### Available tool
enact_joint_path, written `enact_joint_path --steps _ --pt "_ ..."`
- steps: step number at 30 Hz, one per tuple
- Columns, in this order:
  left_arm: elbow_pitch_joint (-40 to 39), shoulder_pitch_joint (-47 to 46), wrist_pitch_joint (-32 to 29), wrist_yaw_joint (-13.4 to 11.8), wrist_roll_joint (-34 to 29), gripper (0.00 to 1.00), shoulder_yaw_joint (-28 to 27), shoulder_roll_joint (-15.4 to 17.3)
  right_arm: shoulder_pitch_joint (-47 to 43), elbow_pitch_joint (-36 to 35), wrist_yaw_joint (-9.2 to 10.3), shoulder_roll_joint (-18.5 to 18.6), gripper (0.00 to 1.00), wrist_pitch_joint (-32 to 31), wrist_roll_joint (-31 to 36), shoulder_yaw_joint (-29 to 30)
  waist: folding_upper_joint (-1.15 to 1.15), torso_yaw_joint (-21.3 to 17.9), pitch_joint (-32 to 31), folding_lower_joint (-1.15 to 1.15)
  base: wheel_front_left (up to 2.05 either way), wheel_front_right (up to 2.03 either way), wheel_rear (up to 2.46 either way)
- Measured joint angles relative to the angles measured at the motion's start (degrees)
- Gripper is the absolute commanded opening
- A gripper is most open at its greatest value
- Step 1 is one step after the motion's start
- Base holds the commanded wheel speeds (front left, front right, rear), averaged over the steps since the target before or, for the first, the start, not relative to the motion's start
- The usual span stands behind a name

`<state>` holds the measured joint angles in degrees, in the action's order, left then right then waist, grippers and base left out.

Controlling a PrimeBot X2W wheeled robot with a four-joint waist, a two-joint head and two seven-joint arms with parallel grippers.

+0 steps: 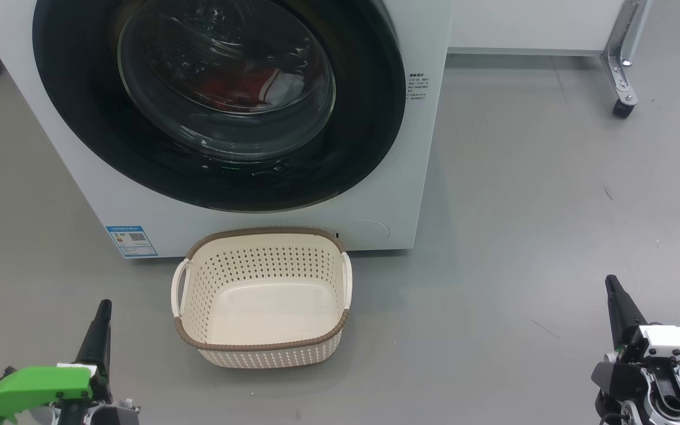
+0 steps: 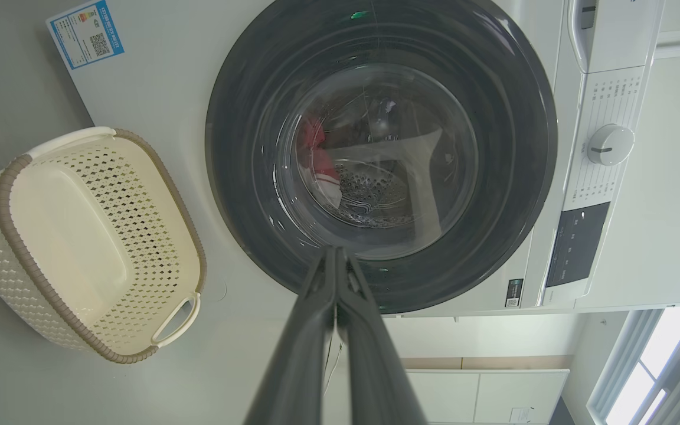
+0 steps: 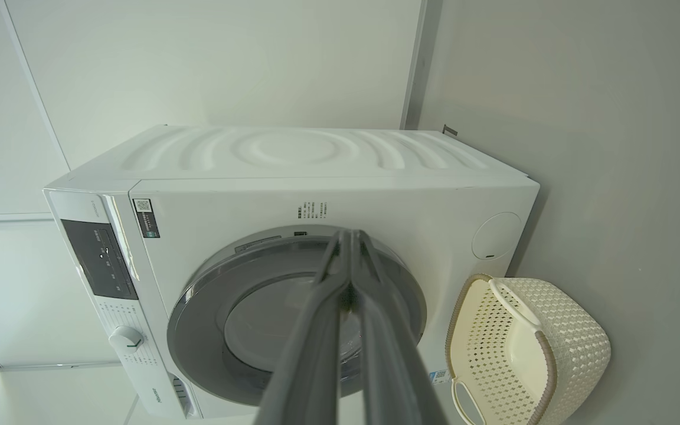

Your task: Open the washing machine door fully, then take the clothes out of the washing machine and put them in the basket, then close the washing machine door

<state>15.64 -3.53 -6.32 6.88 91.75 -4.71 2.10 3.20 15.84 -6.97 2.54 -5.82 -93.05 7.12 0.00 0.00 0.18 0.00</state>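
While the washing machine door (image 1: 222,100) sits closed at the upper left of the head view, red and white clothes (image 1: 251,88) behind its glass, the empty basket (image 1: 269,354) waits on the floor just below, likely set to catch the load. Left claw (image 1: 104,307), lower left, and right claw (image 1: 611,283), lower right, are clenched on nothing.

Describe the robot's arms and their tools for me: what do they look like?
Each tool is a pair of long, slim, dark grey fingers tapering to a point. The left tool has a bright green cover; the right tool a white cover over black parts with small screws.
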Motion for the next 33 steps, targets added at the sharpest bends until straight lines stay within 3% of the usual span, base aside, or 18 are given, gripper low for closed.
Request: enact_joint_path --steps 33 --pt "0.83 0.37 0.0 -0.05 0.0 0.0 0.08 -0.21 -0.43 0.77 0.07 -0.32 0.0 0.0 -0.01 0.0 0.0 0.0 0.0 0.0 0.0 0.0 0.0"
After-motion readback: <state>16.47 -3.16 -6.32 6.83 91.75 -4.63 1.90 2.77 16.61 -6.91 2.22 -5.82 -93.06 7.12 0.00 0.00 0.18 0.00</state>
